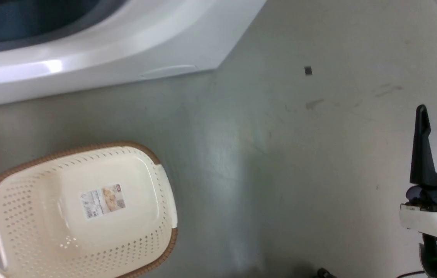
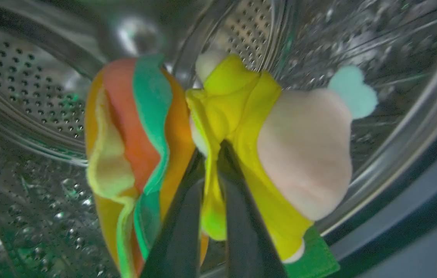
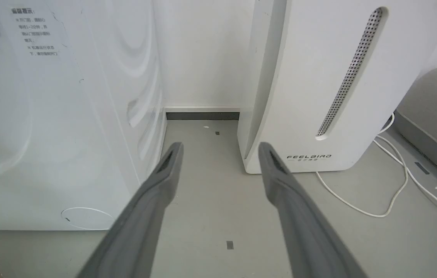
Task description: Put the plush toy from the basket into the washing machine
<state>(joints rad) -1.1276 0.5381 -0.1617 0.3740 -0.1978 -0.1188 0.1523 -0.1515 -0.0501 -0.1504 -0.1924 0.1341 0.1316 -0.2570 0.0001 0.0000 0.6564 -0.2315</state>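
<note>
A: So, left pincer [image 2: 213, 154]?
B: Pinching the plush toy [image 2: 299, 146] mid-body, inside the washing machine [image 2: 29, 77]. Release low, retreat straight. Right pincer [image 3: 220, 146] wide apart, empty.

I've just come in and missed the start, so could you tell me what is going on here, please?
The robot's left gripper is shut on the plush toy, gripping its yellow body, and holds it inside the steel drum of the washing machine, not yet released. The basket sits on the floor by the machine with nothing in it. The right gripper is open and idle, holding nothing.
</note>
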